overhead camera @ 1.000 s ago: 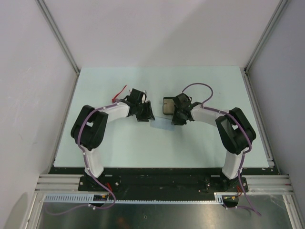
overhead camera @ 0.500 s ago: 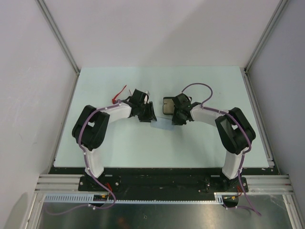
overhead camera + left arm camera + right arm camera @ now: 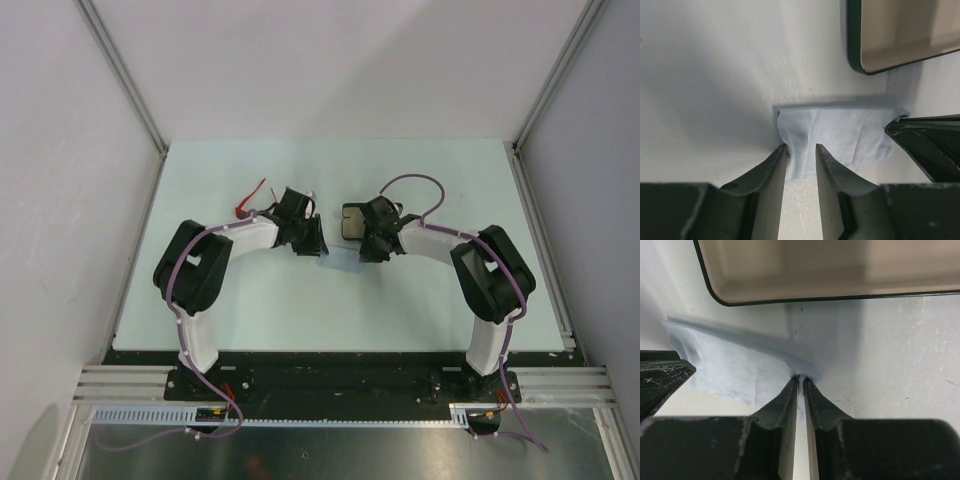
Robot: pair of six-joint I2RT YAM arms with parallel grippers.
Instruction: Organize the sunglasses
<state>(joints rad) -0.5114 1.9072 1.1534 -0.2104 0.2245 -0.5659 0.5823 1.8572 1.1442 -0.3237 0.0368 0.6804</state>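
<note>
Left claw (image 3: 800, 148) narrowed astride blue cloth (image 3: 842, 131); right claw (image 3: 801, 381) pinches it.

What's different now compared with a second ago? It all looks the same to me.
Very little. The left end effector has crept slightly rightward toward the blue cloth and straddles its edge, jaws not yet closed. The right end effector is pinched shut on the cloth's opposite edge. The case and the red sunglasses stayed where they were.
</note>
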